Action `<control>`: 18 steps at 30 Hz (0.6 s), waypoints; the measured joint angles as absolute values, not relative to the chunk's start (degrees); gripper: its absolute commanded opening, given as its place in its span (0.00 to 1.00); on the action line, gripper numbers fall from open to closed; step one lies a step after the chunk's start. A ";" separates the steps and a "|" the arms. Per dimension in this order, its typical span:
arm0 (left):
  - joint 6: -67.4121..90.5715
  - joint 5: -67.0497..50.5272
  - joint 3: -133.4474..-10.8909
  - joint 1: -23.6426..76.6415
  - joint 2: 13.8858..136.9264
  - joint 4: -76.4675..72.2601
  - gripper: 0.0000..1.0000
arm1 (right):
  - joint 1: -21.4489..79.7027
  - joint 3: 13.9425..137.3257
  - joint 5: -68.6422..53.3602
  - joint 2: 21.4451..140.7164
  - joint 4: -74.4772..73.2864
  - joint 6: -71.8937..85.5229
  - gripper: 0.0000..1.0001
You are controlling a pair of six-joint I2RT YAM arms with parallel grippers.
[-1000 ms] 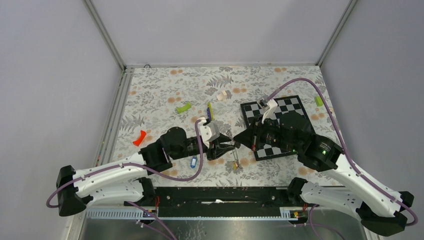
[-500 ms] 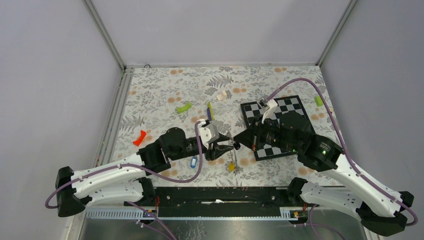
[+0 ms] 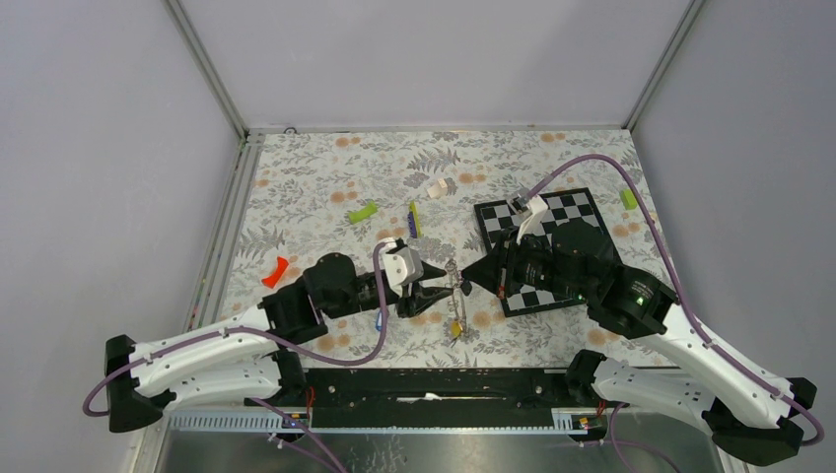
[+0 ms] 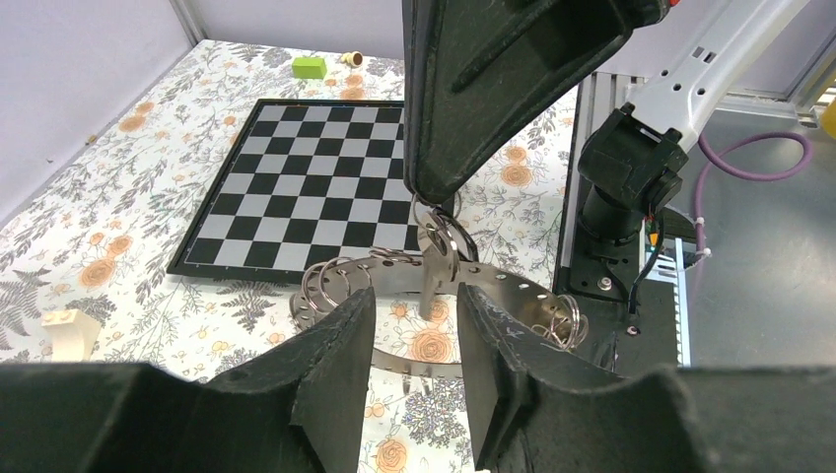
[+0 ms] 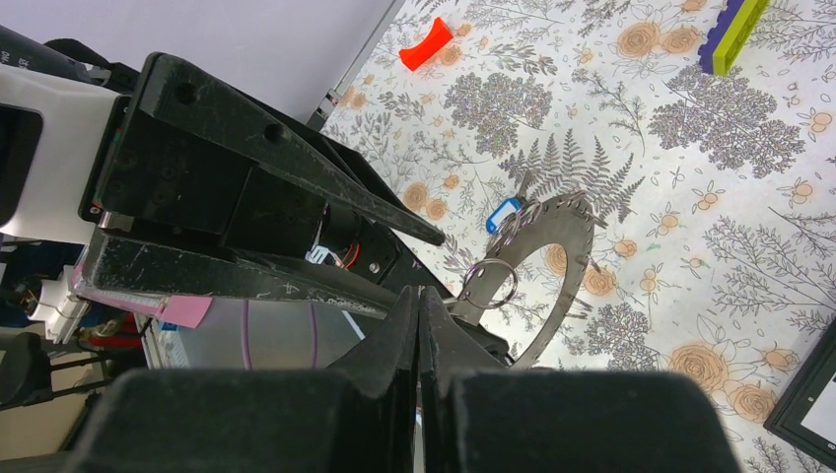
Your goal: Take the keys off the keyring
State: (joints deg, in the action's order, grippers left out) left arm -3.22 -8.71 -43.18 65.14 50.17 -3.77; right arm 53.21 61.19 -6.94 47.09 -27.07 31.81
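Observation:
The keyring [image 4: 513,287], a wide silver perforated hoop, hangs tilted between my two grippers and also shows in the top view [image 3: 453,296]. My right gripper [image 5: 419,301] is shut on a silver key [image 4: 431,281] hooked to the hoop by small split rings; from the left wrist camera its fingers [image 4: 493,89] reach down from above. My left gripper [image 4: 414,330] is open, its fingers either side of the hoop's near arc, not touching it. A blue key [image 5: 503,214] lies on the cloth, apart from the hoop. A yellow key [image 3: 455,329] dangles below the hoop.
A black-and-white chessboard [image 3: 562,212] lies under my right arm. Lime-green blocks [image 3: 363,211] [image 3: 628,198], a yellow-and-purple stick [image 3: 414,219], a white piece [image 3: 441,187] and a red piece [image 3: 275,272] lie on the floral cloth. The black base rail [image 3: 434,384] runs along the near edge.
My left gripper has drawn back a little to the left. The keyring and yellow key have shifted slightly left. The right arm has barely moved.

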 measured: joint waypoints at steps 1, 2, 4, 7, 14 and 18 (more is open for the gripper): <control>-3.27 -8.71 -43.18 65.17 50.02 -3.70 0.42 | 53.21 61.19 -6.96 47.09 -27.16 31.79 0.00; -3.40 -8.71 -43.18 65.19 49.91 -3.60 0.43 | 53.21 61.19 -6.96 47.09 -27.22 31.79 0.00; -3.51 -8.71 -43.18 65.19 49.93 -3.44 0.43 | 53.21 61.19 -6.96 47.09 -27.46 31.79 0.00; -3.60 -8.75 -43.18 65.19 50.06 -3.33 0.44 | 53.21 61.19 -6.96 47.09 -27.57 31.81 0.00; -3.49 -9.37 -43.40 65.36 51.83 -3.84 0.44 | 53.21 61.14 -6.96 47.09 -27.55 31.81 0.00; -3.40 -9.69 -43.40 65.67 52.21 -4.27 0.44 | 53.21 61.10 -6.98 47.09 -27.57 31.81 0.00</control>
